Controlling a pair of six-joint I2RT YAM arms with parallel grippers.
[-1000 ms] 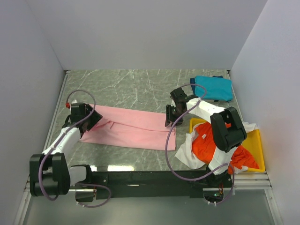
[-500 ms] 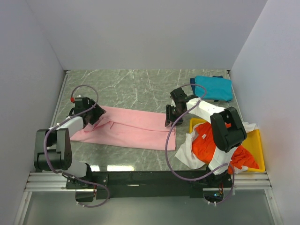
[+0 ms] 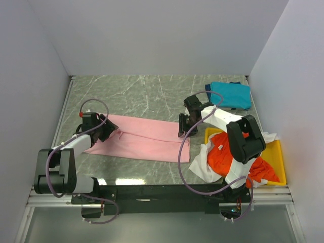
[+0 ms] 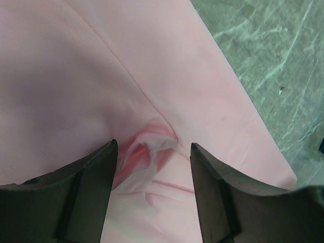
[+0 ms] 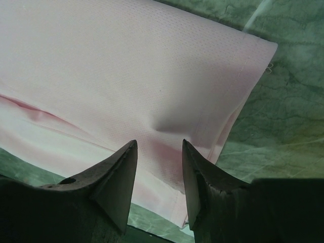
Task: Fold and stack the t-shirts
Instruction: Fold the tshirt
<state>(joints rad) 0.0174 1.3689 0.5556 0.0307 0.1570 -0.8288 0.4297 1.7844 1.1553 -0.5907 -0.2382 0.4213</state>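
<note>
The light pink t-shirt (image 3: 147, 137) lies folded in a long strip across the middle of the table. My left gripper (image 3: 103, 128) is open over its left end; in the left wrist view (image 4: 154, 147) a small raised ruck of pink cloth (image 4: 147, 152) sits between the jaws. My right gripper (image 3: 182, 129) is open over the shirt's right end (image 5: 159, 143), with the pink cloth (image 5: 126, 76) just below it. The teal-blue t-shirt (image 3: 231, 94) lies folded at the back right. The orange-red t-shirt (image 3: 228, 153) and the white t-shirt (image 3: 201, 166) lie crumpled together at the right.
A yellow tray (image 3: 276, 154) under the crumpled shirts sits at the right front, by the right wall. Grey walls close in the table on the left, back and right. The marble tabletop (image 3: 136, 96) shows behind the pink shirt.
My left arm has swung its elbow back and the left gripper has shifted a little right and forward along the pink shirt's left end. The right arm has not moved.
</note>
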